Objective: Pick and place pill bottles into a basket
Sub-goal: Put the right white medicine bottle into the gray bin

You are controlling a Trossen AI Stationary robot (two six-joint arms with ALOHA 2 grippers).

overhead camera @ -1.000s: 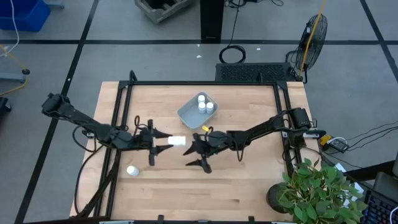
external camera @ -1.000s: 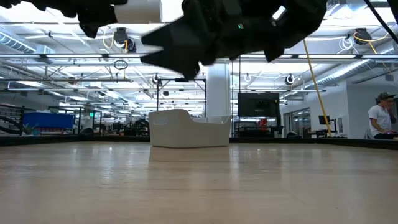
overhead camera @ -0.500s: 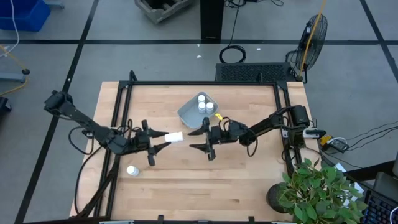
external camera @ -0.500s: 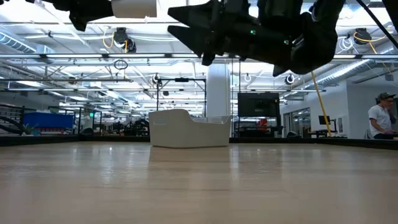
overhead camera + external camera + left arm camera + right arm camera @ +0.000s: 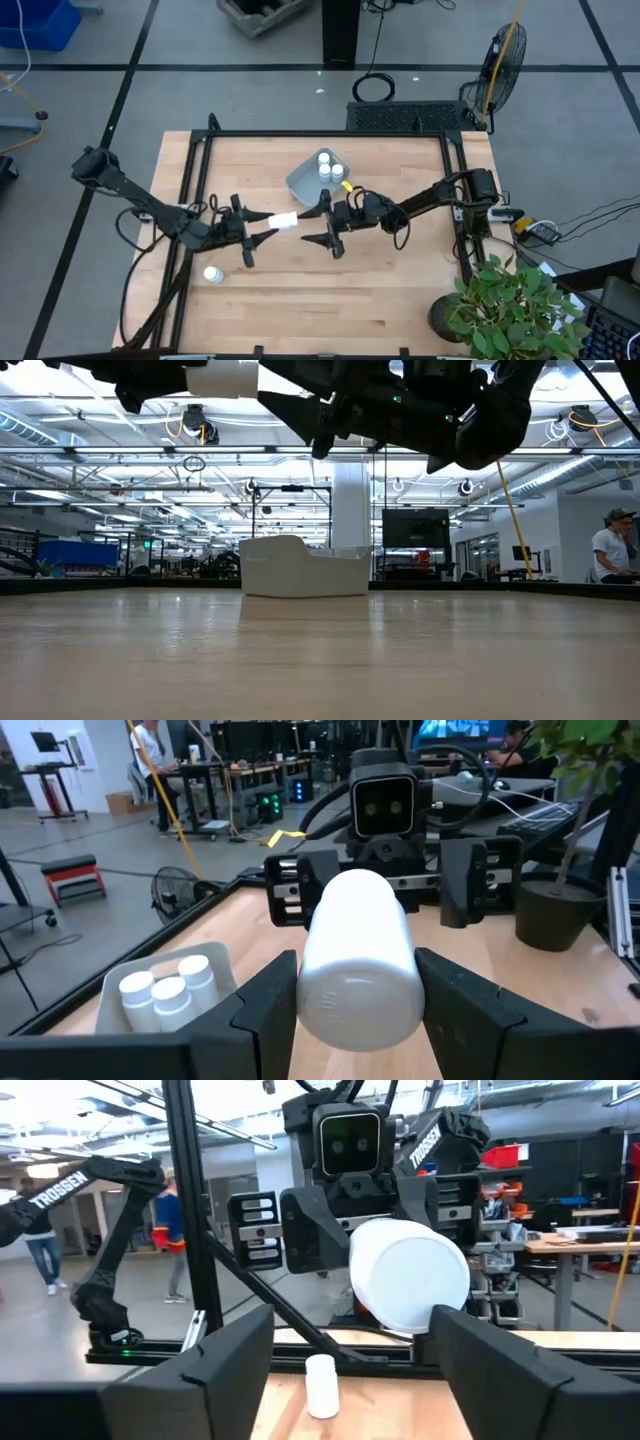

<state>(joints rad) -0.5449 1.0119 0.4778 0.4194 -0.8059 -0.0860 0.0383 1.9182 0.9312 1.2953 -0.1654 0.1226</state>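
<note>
I am holding one pill bottle (image 5: 284, 221) lying sideways in my left pincer (image 5: 262, 226), its fingers (image 5: 262, 1010) pinching the white body from both sides, raised above the middle of the desk (image 5: 400, 290). In the left wrist view that held bottle (image 5: 357, 960) is filling the centre of the frame, and the right arm's camera housing is facing it from just beyond.

My right pincer (image 5: 322, 220) is hanging opposite, just beside the free end of the bottle, with its fingers (image 5: 225, 1365) spread wide and nothing between them. The two pincers are pointing at each other, tips close together.

The basket (image 5: 305, 183) is sitting on the desk just behind the pincers, near the middle of the far half. Three bottles (image 5: 328, 168) are standing upright inside it, clustered at its far right end. In the low view the basket (image 5: 300, 570) is showing as a pale tray beneath both arms.

One more bottle (image 5: 212, 274) is standing alone on the desk near the left front, well apart from the basket.
</note>
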